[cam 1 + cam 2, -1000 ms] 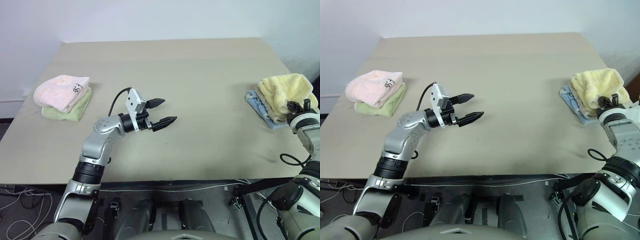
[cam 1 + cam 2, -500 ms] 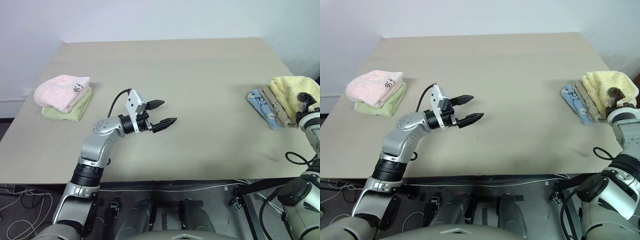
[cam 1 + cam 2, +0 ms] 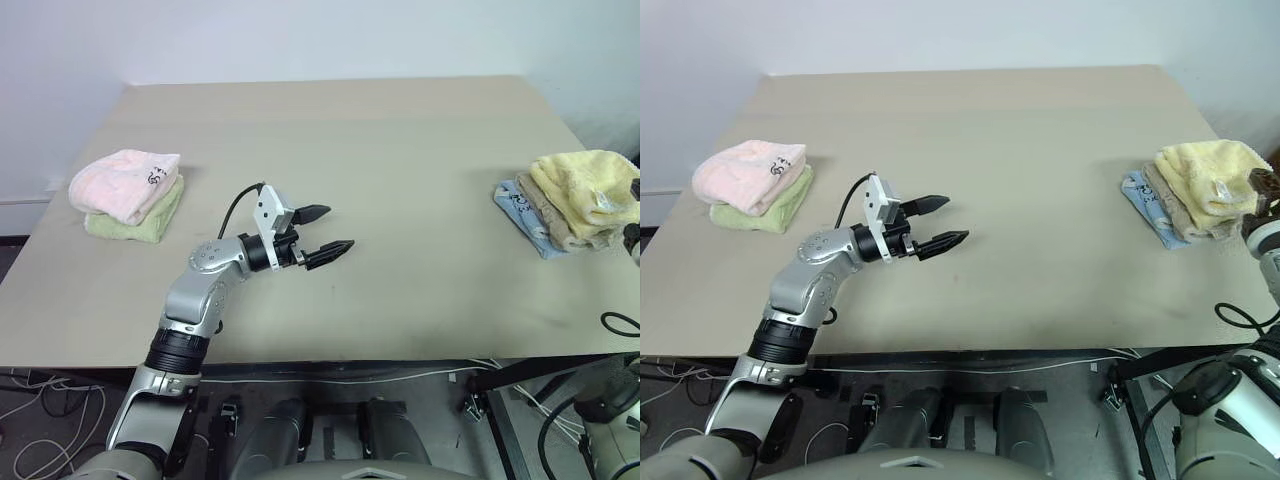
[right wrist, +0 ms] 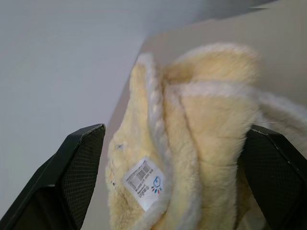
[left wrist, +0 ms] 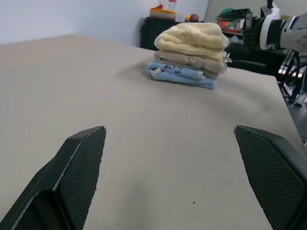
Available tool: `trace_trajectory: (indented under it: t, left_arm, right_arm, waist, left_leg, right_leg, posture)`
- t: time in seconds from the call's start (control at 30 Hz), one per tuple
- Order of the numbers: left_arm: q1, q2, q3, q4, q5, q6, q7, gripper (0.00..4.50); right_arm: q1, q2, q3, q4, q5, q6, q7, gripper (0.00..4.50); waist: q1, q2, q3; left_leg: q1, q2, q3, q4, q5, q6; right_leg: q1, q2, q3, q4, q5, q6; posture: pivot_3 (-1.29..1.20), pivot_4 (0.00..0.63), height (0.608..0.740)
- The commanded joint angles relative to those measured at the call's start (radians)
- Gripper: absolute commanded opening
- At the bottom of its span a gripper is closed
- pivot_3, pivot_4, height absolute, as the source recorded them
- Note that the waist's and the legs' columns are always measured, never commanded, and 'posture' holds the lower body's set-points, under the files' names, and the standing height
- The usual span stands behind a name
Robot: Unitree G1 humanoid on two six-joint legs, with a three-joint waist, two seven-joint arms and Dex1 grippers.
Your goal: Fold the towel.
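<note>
Two eye views first: yellow towel [image 3: 585,188] folded on top of a tan towel [image 3: 553,212] and a blue one [image 3: 521,211] at the table's [image 3: 400,150] right edge. Left gripper [image 3: 318,229] held level over the middle of the table, fingers wide apart, nothing between them. Pink towel [image 3: 122,182] on a green one [image 3: 140,222] far off at the left edge. Right gripper [image 3: 1262,190] just at the picture's edge beside the stack, fingers hard to judge from here.

Left wrist view: both black fingers [image 5: 79,165] spread wide over bare table; the three-towel stack well ahead, yellow on top.

Right wrist view: both fingers [image 4: 81,158] spread wide, towel close in front with its whitish hem and sewn label [image 4: 143,183] facing the camera; nothing clamped.

Step in hand, by judgement: folded towel set on the stack and let go, so the task looks nearly or fully done. Next move calls only for drawing the right arm clear without snagging the fluffy edge or shifting the stack.

Against a second ago: right gripper then tight against the towel's near side, now opened and pulled back toward the edge; towel now squarer on the stack. Left gripper unchanged.
</note>
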Motion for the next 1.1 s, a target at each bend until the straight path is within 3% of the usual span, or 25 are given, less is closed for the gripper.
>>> trace_trajectory:
  t: [0.03,0.13,0.3,0.57,0.73,1.1]
  left_arm:
    - [-0.023,0.003,0.006,0.020,0.023,-0.053,-0.005,4.50]
    - [-0.031,-0.001,0.002,0.054,0.049,-0.094,0.003,4.50]
    - [-0.034,-0.020,0.015,0.056,0.037,-0.132,-0.009,4.50]
    - [-0.018,0.012,0.020,0.023,0.017,-0.162,-0.075,4.50]
    - [0.005,0.057,0.029,-0.029,-0.010,-0.128,-0.094,4.50]
    - [0.166,0.165,0.101,-0.244,-0.104,0.023,-0.058,4.50]
  right_arm:
    - [0.016,-0.042,-0.038,-0.046,0.007,-0.035,0.006,4.46]
    - [0.036,-0.060,-0.056,-0.053,-0.004,-0.069,0.003,4.46]
    - [0.058,-0.108,0.026,-0.161,-0.055,-0.090,0.084,4.46]
    - [0.070,-0.163,0.331,-0.556,-0.106,-0.091,0.394,4.46]
    - [0.130,-0.208,0.620,-0.756,-0.196,-0.088,0.644,4.46]
    - [0.181,-0.057,0.993,-0.674,-0.492,-0.246,0.827,4.46]
  waist:
    - [-0.001,0.000,0.000]
    - [-0.001,0.000,0.000]
    - [-0.003,0.001,-0.001]
    - [-0.004,0.004,-0.002]
    - [0.003,0.003,-0.001]
    - [0.000,0.003,-0.001]
  left_leg:
    - [0.000,0.000,0.000,0.000,0.000,0.000]
    - [0.000,0.000,0.000,0.000,0.000,0.000]
    - [0.000,0.000,0.000,0.000,0.000,0.000]
    - [0.000,0.000,0.000,0.000,0.000,0.000]
    - [0.000,0.000,0.000,0.000,0.000,0.000]
    - [-0.001,0.000,-0.001,0.000,-0.001,0.000]
  right_leg:
    - [0.000,0.000,0.000,0.000,0.000,0.000]
    - [0.000,0.000,0.000,0.000,0.000,0.000]
    - [0.000,0.000,0.000,0.000,0.000,0.000]
    - [0.000,0.000,0.000,0.000,0.000,0.000]
    - [0.000,0.000,0.000,-0.001,0.000,0.000]
    - [0.000,0.000,-0.001,-0.003,0.000,0.000]
  posture:
    - [0.00,0.150,0.740]
    - [0.00,0.150,0.740]
    - [0.00,0.150,0.740]
    - [0.00,0.150,0.740]
    - [0.00,0.150,0.740]
    - [0.00,0.150,0.740]
